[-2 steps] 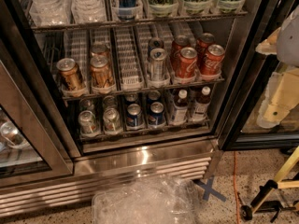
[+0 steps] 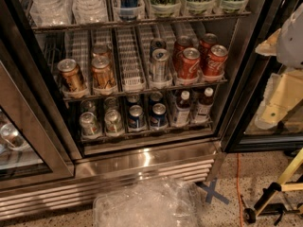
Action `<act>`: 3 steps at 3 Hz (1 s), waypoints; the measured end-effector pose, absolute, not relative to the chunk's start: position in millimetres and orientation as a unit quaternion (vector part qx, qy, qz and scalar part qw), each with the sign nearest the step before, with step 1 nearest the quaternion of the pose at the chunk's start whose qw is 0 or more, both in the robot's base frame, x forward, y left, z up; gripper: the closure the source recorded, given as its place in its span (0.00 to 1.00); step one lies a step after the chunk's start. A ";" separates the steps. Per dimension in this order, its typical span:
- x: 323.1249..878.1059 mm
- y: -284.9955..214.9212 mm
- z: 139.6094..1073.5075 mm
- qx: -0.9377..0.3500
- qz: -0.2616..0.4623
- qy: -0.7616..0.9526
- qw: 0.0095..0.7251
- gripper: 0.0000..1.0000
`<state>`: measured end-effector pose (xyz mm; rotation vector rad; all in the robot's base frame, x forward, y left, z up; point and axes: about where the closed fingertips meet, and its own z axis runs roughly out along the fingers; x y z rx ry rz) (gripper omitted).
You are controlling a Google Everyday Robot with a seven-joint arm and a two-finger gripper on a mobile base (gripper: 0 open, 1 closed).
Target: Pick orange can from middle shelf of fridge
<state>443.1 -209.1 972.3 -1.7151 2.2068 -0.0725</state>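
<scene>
Well left of gripper (image 2: 271,113) stands orange can (image 2: 102,73).

No displacement discernible: orange-bronze aluminium cans (image 2: 71,74) on the dark metal middle shelf (image 2: 142,91) and the pale robot arm (image 2: 284,96) at right hold position; the gripper lies at the view's right edge.

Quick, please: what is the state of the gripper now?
Gripper, at the picture's right edge, far from the orange-bronze aluminium cans: open or closed cannot be told.
</scene>
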 end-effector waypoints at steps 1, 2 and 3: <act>446.5 -183.4 931.8 -0.574 0.041 0.793 0.201 0.00; 465.8 -131.4 894.8 -0.521 0.124 0.808 0.248 0.00; 483.7 -123.4 902.0 -0.507 0.118 0.805 0.284 0.00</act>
